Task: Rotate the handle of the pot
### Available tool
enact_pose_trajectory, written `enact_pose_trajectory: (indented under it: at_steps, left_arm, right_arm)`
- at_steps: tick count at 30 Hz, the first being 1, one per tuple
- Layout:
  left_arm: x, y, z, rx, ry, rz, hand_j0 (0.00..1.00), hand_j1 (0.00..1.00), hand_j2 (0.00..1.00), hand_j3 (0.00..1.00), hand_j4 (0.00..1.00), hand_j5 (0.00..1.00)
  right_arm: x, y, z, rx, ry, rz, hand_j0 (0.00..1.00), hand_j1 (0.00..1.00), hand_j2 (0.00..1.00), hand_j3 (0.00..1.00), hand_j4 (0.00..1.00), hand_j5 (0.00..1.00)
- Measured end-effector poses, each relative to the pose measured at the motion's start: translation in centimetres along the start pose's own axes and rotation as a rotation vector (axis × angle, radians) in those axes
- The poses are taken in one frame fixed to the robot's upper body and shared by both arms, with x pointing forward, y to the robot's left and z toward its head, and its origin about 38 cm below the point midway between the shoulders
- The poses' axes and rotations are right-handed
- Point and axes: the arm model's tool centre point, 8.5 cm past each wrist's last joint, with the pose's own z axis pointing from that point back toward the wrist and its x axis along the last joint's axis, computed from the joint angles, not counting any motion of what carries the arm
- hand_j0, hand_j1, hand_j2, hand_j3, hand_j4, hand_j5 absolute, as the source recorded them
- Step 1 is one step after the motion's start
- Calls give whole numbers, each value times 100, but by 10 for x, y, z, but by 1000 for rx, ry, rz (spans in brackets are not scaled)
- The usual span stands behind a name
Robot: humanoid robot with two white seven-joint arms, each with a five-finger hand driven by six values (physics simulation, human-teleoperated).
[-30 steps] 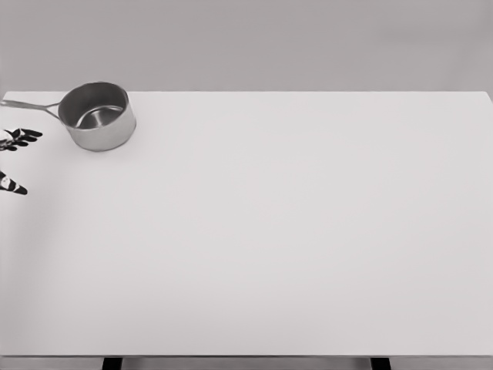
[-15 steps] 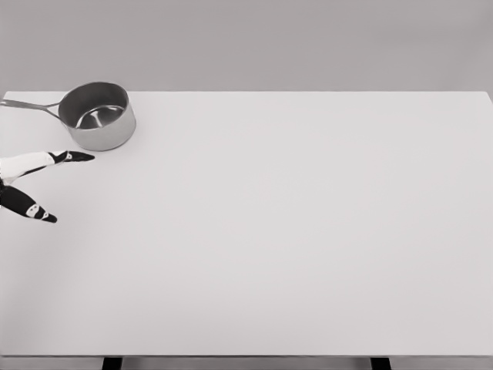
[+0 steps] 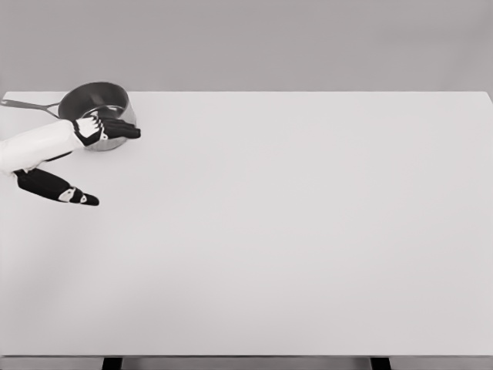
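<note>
Look at the upper left of the frame: your pot (image 3: 91, 102) sits near the far edge of the white surface (image 3: 293, 231), close to its left corner. Its thin handle (image 3: 29, 105) points left and reaches the picture's left edge. Your left hand (image 3: 73, 158) comes in from the left, in front of the pot. Its fingers (image 3: 115, 129) are spread apart and hold nothing; the upper ones lie across the pot's near wall, and the thumb (image 3: 68, 193) points lower right. All the surface to the right and toward the bottom is open room.
</note>
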Motion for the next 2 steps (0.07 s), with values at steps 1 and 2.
enact_pose_trajectory:
  at_steps: [1,2]
  left_arm:
    - [1,0,-1,3,-4,-2,100,100,100,100,100,100]
    - [1,-1,-2,5,-5,-3,100,100,100,100,100,100]
  right_arm:
    - [0,0,0,0,0,0,100,100,100,100,100,100]
    - [0,0,0,0,0,0,100,100,100,100,100,100]
